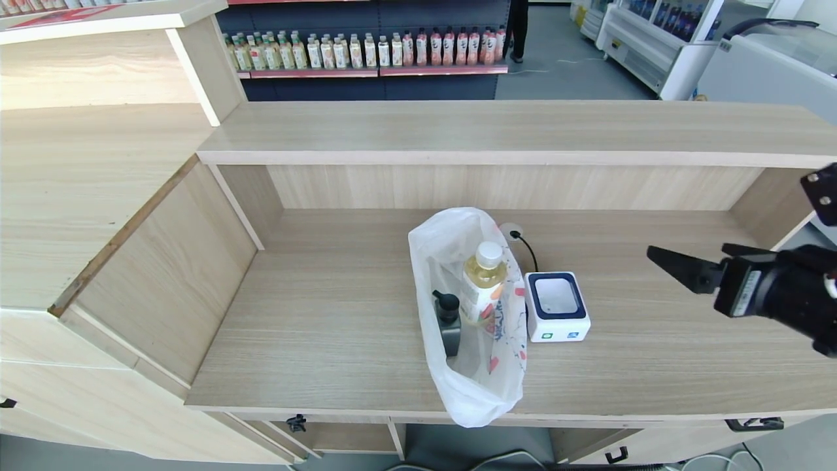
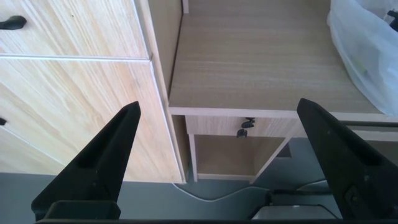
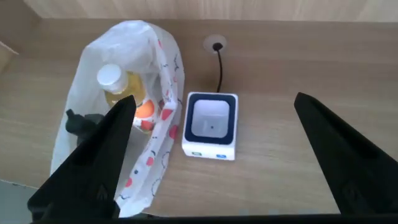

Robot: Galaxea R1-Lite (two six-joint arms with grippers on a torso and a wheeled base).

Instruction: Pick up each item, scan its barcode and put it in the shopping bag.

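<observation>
A white plastic shopping bag (image 1: 480, 386) lies open on the wooden counter (image 1: 327, 327). Inside it stand a yellow drink bottle (image 1: 485, 278) with a white cap and a dark pump dispenser (image 1: 448, 320). Just right of the bag sits the white barcode scanner (image 1: 556, 305). My right gripper (image 1: 686, 256) hovers open and empty above the counter, to the right of the scanner. The right wrist view has the scanner (image 3: 211, 124), the bag (image 3: 155, 162) and the bottle (image 3: 118, 84). My left gripper (image 2: 217, 106) is open and empty, low off the counter's front left corner, with the bag (image 2: 367, 56) off to one side.
A raised ledge (image 1: 510, 131) runs along the counter's back, and a slanted side wall (image 1: 170, 275) closes its left. The scanner's black cable (image 1: 528, 252) runs to a hole behind the bag. A drawer with a key (image 2: 245, 126) sits under the front edge. Store shelves (image 1: 366, 52) stand beyond.
</observation>
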